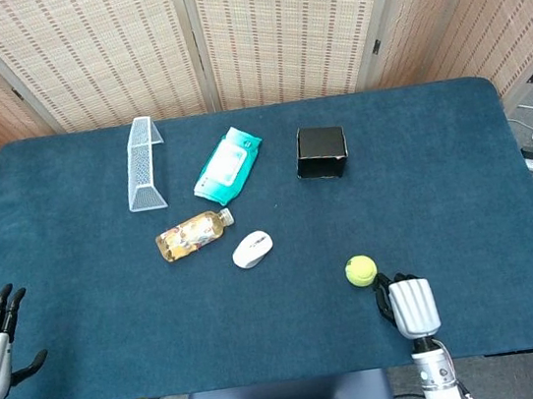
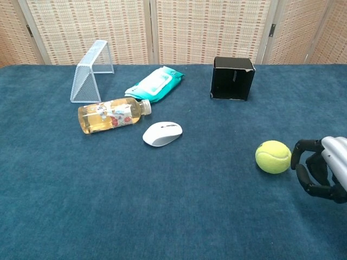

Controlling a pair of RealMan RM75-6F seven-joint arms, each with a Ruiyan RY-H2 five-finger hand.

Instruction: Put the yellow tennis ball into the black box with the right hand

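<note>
Yellow tennis ball (image 2: 273, 156) sits on the desk (image 1: 440, 165) just left of your right robot hand (image 2: 320, 170), whose fingers curl around nothing, black box (image 2: 233, 78) well apart.

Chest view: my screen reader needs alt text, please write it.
The right hand, fingers curled, sits just right of the tennis ball on the blue table. Behind stand a black box, mouse, bottle, wipes pack and wire goal.
</note>
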